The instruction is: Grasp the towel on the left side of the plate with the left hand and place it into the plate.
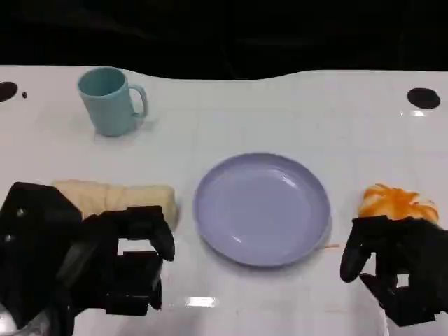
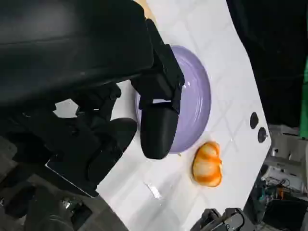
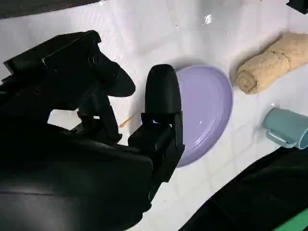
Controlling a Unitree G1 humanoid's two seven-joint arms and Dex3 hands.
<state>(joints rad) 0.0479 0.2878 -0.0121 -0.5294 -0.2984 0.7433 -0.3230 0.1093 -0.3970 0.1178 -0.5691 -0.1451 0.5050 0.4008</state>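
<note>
The rolled towel (image 1: pixel 115 198) lies on the white bench (image 1: pixel 280 112), just left of the purple plate (image 1: pixel 262 208). The left hand (image 1: pixel 122 262) hovers near it, fingers apart, holding nothing.

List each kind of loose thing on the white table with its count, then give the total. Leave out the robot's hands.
Rolled beige towel: 1
Lilac plate: 1
Light blue mug: 1
Orange-and-white rounded thing: 1
Total: 4

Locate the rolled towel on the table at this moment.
In the head view the rolled towel lies left of the purple plate, below the teal mug, partly behind the left hand.
</note>
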